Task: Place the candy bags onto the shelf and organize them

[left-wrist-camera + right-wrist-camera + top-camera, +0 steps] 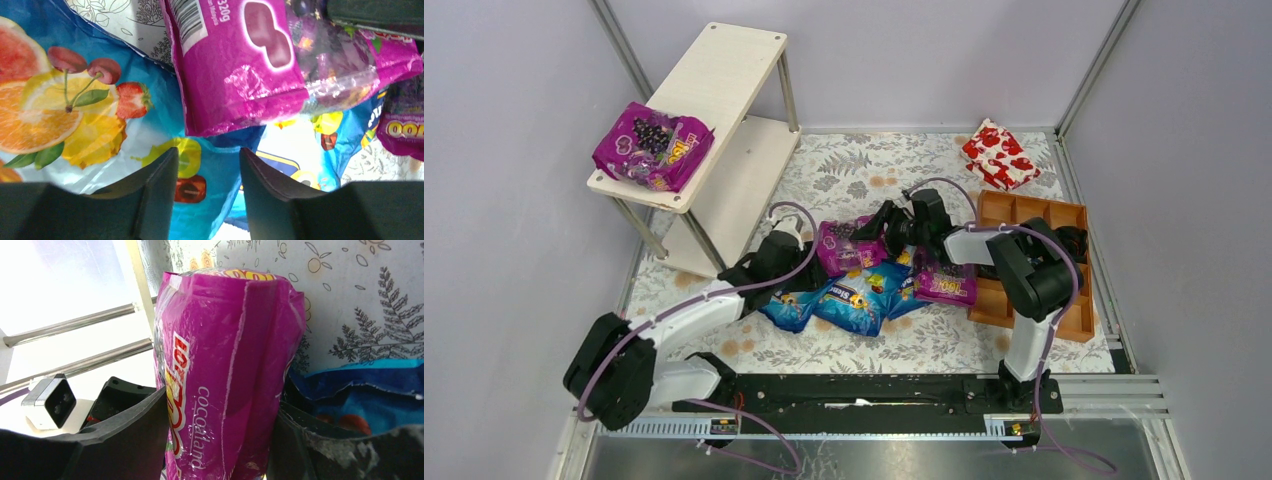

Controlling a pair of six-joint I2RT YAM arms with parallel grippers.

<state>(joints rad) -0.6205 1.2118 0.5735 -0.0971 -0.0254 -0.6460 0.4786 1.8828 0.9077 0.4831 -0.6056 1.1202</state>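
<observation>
The right gripper [222, 405] presses its fingers to both sides of a magenta grape candy bag [225, 340], upright between them; the left gripper [209, 155] is parted and empty over a blue fruit-candy bag [75, 100], the magenta one just beyond its tips. The glossy, puffy packet may squirm free on lifting — or drag blue bags along; the shelf [724, 70] stands to the left of both grippers.

Blue candy bags [854, 300] lie partly hidden beneath the purple bag [842, 245].
</observation>
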